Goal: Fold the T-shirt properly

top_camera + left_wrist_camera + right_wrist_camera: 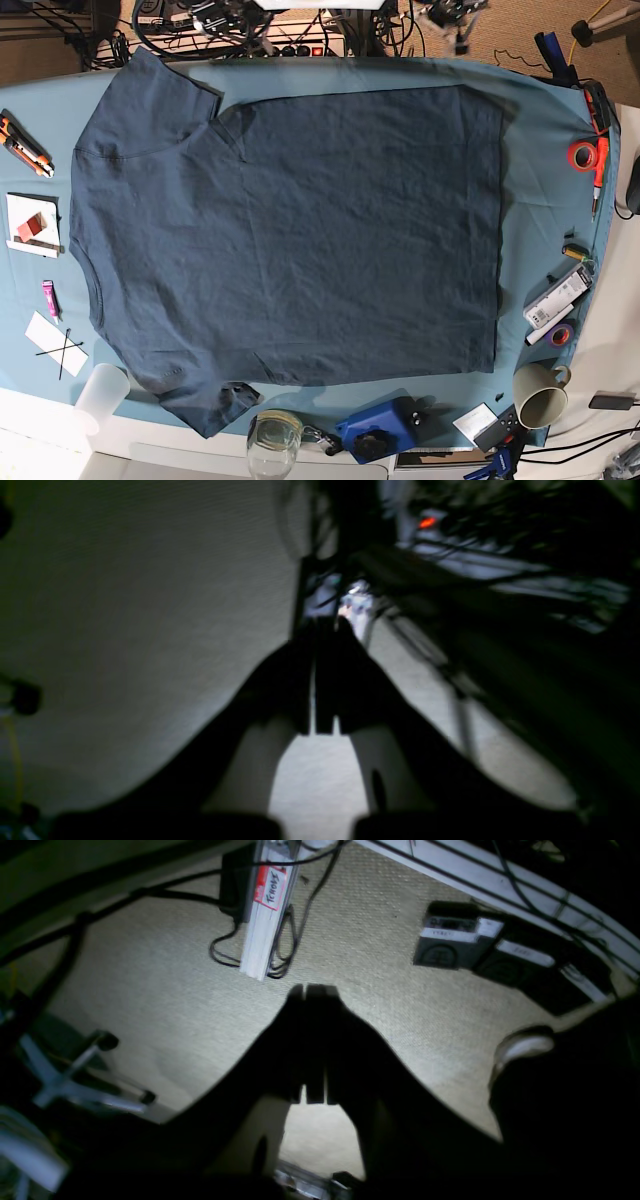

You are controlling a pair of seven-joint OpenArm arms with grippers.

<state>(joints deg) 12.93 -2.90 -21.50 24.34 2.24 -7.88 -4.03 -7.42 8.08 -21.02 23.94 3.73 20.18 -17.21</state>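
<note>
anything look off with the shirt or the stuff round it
The T-shirt lies flat, and its two sleeves are spread out from the body, near the top left and at the bottom edge. A glass and a mug sit close to the table's edge. Nothing is spilled or torn.

It was a workshop-like lab: tape rolls (583, 155) at 3 o'clock, a cable tangle (240, 20) at 12 o'clock beyond the table (545, 110).

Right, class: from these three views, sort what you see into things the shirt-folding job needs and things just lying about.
Belongs to the job:
T-shirt, spread flat on the tablecloth
left gripper, shut, off the table
right gripper, shut, off the table

Just lying about:
red tape roll
mug
glass
white cup
blue device
</note>
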